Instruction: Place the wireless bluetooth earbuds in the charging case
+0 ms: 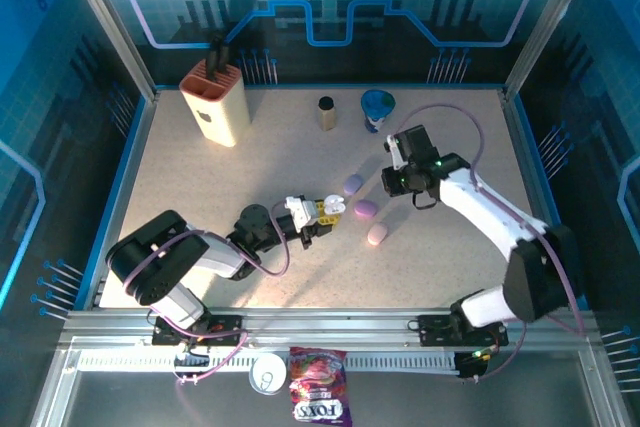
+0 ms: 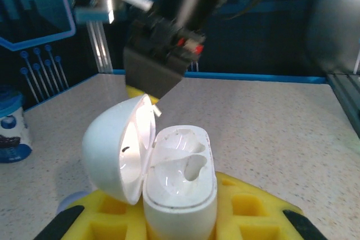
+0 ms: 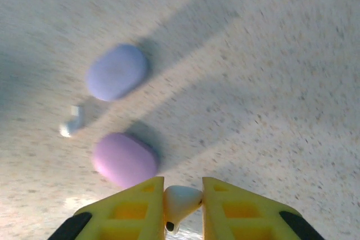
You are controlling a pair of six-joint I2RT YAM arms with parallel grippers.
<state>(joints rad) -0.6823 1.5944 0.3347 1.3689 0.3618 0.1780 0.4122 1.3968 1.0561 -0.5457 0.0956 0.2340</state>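
Charging case: a glossy white plastic pebble [image 2: 181,195], its domed lid [image 2: 115,150] hinged open to the left, with two smooth moulded wells in the body, both without an earbud.
Held earbud: a tiny white stemmed bud [image 3: 180,202] of smooth plastic with a dark dot at its stem tip.
Loose earbud: a second small white bud [image 3: 72,123] lying on the table just left of the gap between two closed cases.
Closed cases: a matt lavender oval [image 3: 117,72] further off and a pink-purple oval [image 3: 125,160] nearer the fingers, apart from each other.
Table: a flat, pale speckled stone-look top [image 1: 200,197].
Left gripper: [image 1: 325,212] its blocky yellow fingers [image 2: 244,209] are clamped tight on the base of the white case, near mid-table.
Left arm: lying low, stretched from the near-left base rightward.
Right gripper: [image 3: 183,189] the yellow fingertips are pinched on the white bud, above the table beside the pink-purple case.
Right arm: rising from the near-right base and reaching far-left, wrist angled down.
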